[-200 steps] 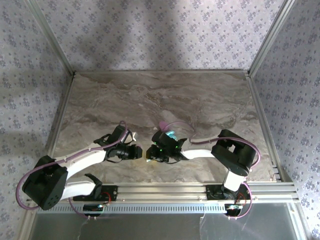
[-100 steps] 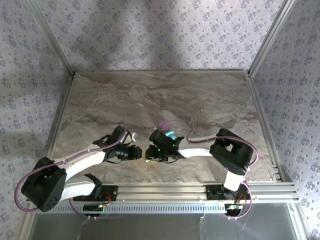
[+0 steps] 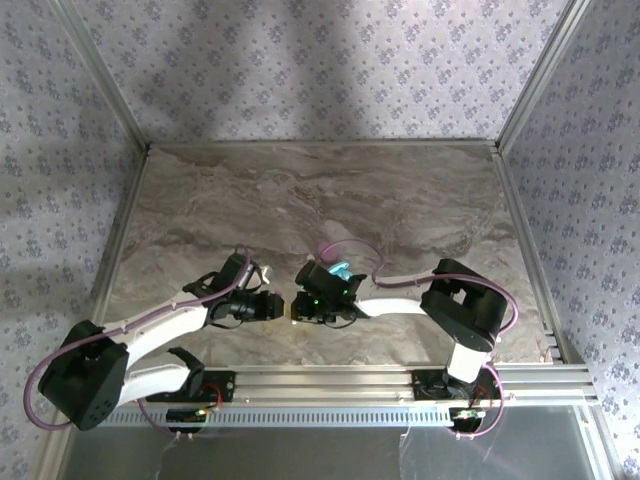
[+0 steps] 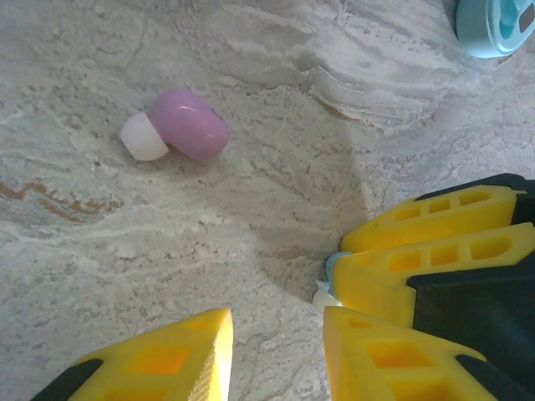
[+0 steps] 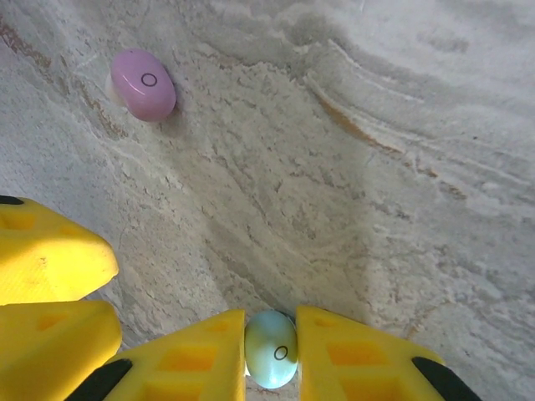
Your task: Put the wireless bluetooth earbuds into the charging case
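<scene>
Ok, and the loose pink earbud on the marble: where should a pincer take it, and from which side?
The pink earbud lies loose on the table, free all round. Probably come straight down from above and close across the rounded pink body's narrower width, leaving the smaller white tip out: it offers less to hold.

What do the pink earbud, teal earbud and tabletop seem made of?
Pink earbud: smooth plastic, probably, with a soft sheen; its white tip looks like matte silicone. Teal earbud: likely the same plastic. Tabletop: veined marble look, stone or laminate unclear.
</scene>
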Action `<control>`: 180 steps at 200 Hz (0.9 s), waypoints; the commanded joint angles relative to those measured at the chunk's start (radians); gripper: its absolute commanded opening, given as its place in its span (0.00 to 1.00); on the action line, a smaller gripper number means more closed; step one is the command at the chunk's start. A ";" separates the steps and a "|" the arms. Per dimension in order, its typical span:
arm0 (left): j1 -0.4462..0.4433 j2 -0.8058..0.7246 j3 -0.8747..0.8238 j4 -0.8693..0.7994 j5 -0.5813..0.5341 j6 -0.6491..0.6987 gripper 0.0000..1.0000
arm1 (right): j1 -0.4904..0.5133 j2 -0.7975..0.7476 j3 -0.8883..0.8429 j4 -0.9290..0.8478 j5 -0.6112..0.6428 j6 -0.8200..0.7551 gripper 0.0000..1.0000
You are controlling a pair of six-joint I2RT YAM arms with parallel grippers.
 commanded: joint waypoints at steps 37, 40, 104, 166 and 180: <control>-0.008 -0.028 0.007 0.041 -0.016 -0.033 0.41 | -0.007 -0.079 -0.040 -0.076 0.029 -0.031 0.21; -0.008 -0.028 0.007 0.043 -0.016 -0.035 0.42 | -0.009 -0.084 -0.044 -0.078 0.029 -0.031 0.21; -0.009 -0.057 0.044 0.076 -0.014 -0.028 0.66 | -0.088 -0.220 -0.101 -0.164 0.059 -0.088 0.21; -0.008 -0.026 0.218 0.024 -0.047 0.069 1.00 | -0.229 -0.348 -0.127 -0.294 0.090 -0.204 0.21; -0.008 -0.015 0.238 0.070 -0.056 0.054 1.00 | -0.259 -0.361 -0.123 -0.315 0.091 -0.228 0.22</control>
